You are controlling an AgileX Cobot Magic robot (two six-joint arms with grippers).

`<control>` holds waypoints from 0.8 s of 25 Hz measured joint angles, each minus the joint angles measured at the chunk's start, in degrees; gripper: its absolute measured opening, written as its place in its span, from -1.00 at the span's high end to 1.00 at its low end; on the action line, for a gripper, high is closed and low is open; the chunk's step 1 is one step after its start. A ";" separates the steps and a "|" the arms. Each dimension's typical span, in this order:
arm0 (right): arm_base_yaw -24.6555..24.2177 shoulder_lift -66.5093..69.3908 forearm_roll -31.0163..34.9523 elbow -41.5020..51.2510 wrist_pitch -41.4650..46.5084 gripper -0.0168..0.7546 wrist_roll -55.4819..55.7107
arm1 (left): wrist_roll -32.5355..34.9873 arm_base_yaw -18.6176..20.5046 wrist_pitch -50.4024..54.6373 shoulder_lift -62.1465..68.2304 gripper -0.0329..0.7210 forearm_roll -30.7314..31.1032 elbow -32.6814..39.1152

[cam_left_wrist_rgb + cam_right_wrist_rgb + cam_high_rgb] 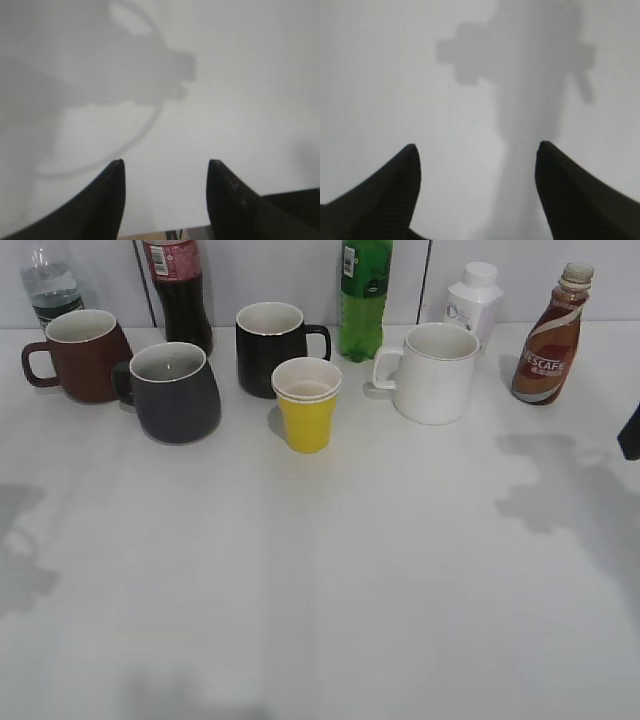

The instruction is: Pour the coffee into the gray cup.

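The table [330,580] was a smooth, matt white surface that took soft shadows. The gray cup [175,395] looked like matt dark ceramic with a paler glazed inside. The white mug [435,375] and black mug [268,348] looked like glossy glazed ceramic. The yellow cup [306,405] looked like thin paper or plastic. The coffee [549,340] sat in a glossy clear plastic bottle with a printed wrap label. The left fingers [112,200] and right fingers [402,195] were matt black, the right ones finely ribbed.
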 joint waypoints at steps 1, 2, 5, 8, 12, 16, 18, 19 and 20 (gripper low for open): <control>0.00 -0.97 -0.22 0.00 0.69 -0.49 0.12 | 0.00 0.00 0.76 -1.44 -0.13 -0.58 -0.05; 0.00 -1.88 -0.51 0.00 1.65 -0.49 0.52 | 0.00 0.00 1.76 -2.76 -0.12 -1.01 -0.05; 0.00 -5.70 -1.79 0.00 5.19 -0.49 1.61 | 0.06 0.00 3.74 -8.21 -0.10 -1.86 -0.05; 0.00 -10.84 -2.99 0.00 8.16 -0.49 1.99 | 0.24 -0.06 3.98 -14.67 -0.10 -2.58 -0.05; 0.00 -18.08 -5.35 0.00 9.43 -0.49 2.31 | 1.57 -0.06 4.08 -26.13 -0.10 -2.69 -0.05; 0.00 -25.88 -6.60 0.00 9.55 -0.49 4.29 | 3.56 -0.11 4.33 -33.69 -0.12 -2.56 -0.05; 0.00 -30.11 -6.67 0.23 9.55 -0.50 4.54 | 4.70 -0.11 4.29 -37.52 -0.19 -2.56 0.39; 0.00 -32.96 -6.73 0.68 9.55 -0.51 4.72 | 4.95 -0.11 4.29 -39.32 -0.25 -2.50 1.04; 0.00 -34.94 -6.79 1.37 9.64 -0.53 4.77 | 5.16 -0.11 4.34 -40.70 -0.32 -2.46 1.70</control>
